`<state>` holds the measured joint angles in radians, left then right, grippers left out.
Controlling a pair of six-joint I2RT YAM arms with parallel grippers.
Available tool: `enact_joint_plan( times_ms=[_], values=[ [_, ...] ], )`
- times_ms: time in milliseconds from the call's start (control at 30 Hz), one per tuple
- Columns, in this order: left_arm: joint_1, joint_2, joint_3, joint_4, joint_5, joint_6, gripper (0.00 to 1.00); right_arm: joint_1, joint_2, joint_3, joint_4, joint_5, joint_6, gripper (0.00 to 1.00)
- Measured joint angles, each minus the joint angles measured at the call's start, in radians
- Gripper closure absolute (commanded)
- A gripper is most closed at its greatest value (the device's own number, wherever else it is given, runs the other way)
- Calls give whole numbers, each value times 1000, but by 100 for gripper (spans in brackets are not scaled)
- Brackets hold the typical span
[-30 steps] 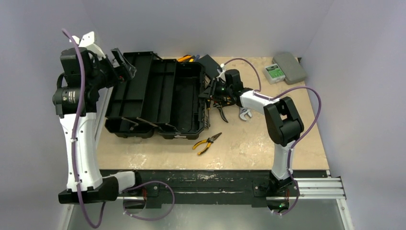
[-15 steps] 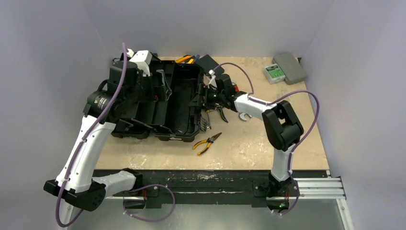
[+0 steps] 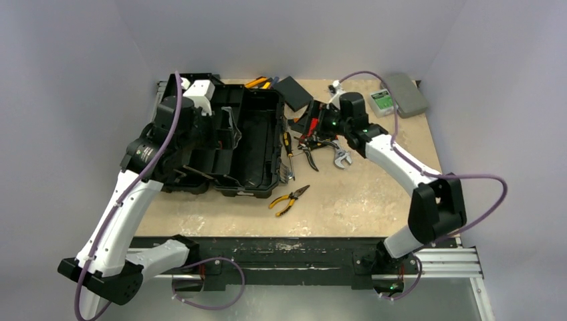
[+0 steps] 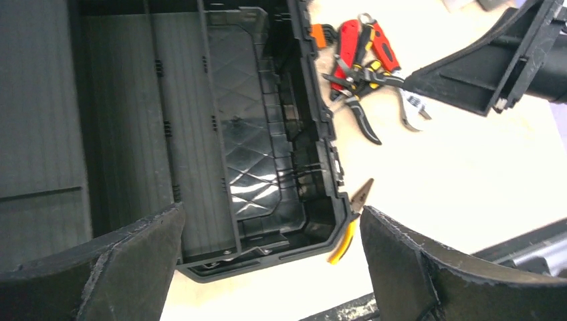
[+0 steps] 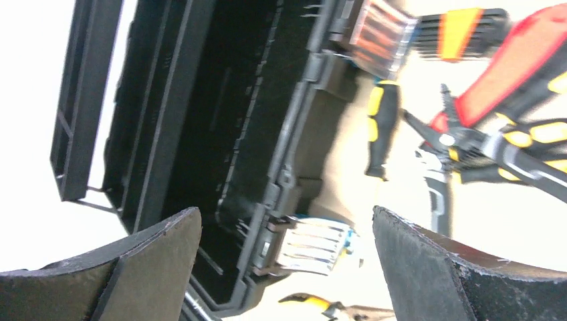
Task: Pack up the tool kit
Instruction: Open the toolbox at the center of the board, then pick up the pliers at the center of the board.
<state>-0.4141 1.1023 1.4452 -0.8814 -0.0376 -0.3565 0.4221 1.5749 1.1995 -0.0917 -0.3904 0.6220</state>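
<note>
Toolbox (image 3: 234, 144) lies open beneath your left gripper (image 4: 271, 221), ready to take tools. Red pliers (image 4: 361, 40) and a wrench (image 3: 342, 159) wait just right of it, near your right gripper (image 5: 286, 214); both grippers gape wide, empty.

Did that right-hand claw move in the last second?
Yes. The right gripper pulled back from the toolbox rim, toward the grey case at the far right.
</note>
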Motion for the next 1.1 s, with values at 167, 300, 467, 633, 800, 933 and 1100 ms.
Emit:
enact_joint_plan(
  times_ms=[167, 300, 467, 633, 800, 933, 1100],
  values=[
    [-10, -14, -50, 71, 122, 2, 0, -37, -139, -85, -91, 128, -39, 1],
    [-115, 42, -79, 147, 143, 3, 3, -36, -269, -151, -179, 281, -63, 1],
    [-320, 200, -80, 202, 84, 28, 10, -37, -454, -269, -238, 476, -71, 1],
    [-442, 337, -79, 215, 13, 74, 13, -40, -598, -419, -257, 565, -85, 1],
    [-541, 425, -76, 211, -65, 109, 19, -41, -647, -501, -292, 582, -96, 1],
    [-640, 460, -85, 206, -119, 148, 20, -41, -686, -544, -303, 581, -97, 1],
    [-694, 492, -130, 204, -145, 157, 36, -41, -739, -581, -301, 578, -92, 2]
  ],
)
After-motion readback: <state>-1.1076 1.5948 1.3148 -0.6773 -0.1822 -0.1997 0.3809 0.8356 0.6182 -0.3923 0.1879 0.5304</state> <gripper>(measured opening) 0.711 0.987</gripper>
